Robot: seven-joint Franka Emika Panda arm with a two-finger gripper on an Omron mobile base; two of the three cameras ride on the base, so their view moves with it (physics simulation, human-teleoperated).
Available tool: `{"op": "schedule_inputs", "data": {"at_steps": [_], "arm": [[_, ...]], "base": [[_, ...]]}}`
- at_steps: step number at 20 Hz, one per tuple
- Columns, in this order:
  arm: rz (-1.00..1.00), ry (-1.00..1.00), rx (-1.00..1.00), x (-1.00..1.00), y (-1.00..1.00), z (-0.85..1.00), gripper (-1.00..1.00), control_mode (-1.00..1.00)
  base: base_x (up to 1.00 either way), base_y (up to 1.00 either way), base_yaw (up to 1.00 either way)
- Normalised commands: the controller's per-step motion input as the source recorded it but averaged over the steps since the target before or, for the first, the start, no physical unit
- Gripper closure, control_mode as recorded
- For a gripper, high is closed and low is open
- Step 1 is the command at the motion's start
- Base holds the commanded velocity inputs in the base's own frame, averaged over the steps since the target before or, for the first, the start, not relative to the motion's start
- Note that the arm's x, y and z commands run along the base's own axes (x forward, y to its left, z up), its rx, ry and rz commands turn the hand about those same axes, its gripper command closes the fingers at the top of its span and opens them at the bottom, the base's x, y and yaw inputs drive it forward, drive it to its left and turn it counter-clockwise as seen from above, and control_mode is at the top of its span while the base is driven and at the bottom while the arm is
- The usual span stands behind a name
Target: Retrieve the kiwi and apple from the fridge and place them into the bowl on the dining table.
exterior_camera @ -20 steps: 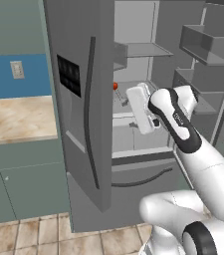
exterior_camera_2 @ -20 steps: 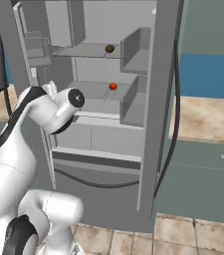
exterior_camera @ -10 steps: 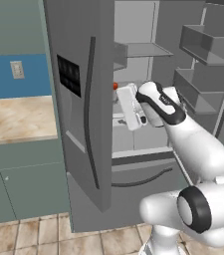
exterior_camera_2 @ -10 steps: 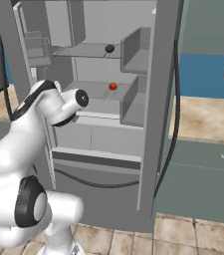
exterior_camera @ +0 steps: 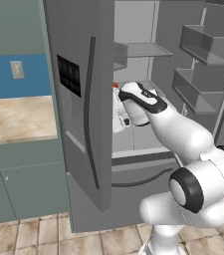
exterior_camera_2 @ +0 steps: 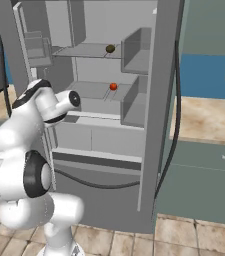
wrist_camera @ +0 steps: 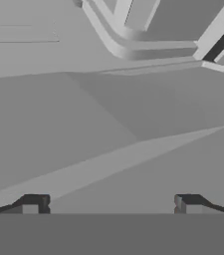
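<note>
- Step in hand: reaching into the open fridge (exterior_camera_2: 149,100); nothing retrieved yet.
- Hand (wrist_camera: 108,204) empty, fingers spread wide.
- Apple (exterior_camera_2: 113,86) rests beyond the hand on the middle shelf; kiwi (exterior_camera_2: 110,48) higher.
- Next: aim at the apple, then close.

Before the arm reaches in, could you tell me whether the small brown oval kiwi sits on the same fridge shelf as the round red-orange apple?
No, the kiwi lies on the shelf above the apple.

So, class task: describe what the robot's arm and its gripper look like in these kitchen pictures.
The arm is glossy white, built of rounded segments, with dark rings and caps at the joints. A black band curves round the wrist. The gripper has two small dark grey, blocky finger tips. No cables can be made out.
</note>
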Motion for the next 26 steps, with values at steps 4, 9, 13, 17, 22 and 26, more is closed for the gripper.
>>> {"op": "schedule_inputs", "data": {"at_steps": [4,9,13,17,22,26], "arm": [[0.05,0.00,0.01,-0.36,0.77,-0.12,-1.00,-1.00],[0.05,-0.07,0.00,-0.71,0.98,-0.01,-1.00,-1.00],[0.04,-0.11,0.00,-0.60,1.00,-0.02,-1.00,-1.00],[-0.01,-0.11,0.00,-0.39,0.13,0.00,-1.00,-1.00],[-0.11,-0.01,-0.03,-0.19,-0.87,0.00,-1.00,-1.00],[-0.10,0.00,-0.01,-0.19,-1.00,0.08,-1.00,-1.00]], "base": [[0.00,0.00,0.00],[0.00,0.00,0.00],[0.00,0.00,0.00],[0.00,0.00,0.00],[0.00,0.00,0.00],[0.00,0.00,0.00]]}}
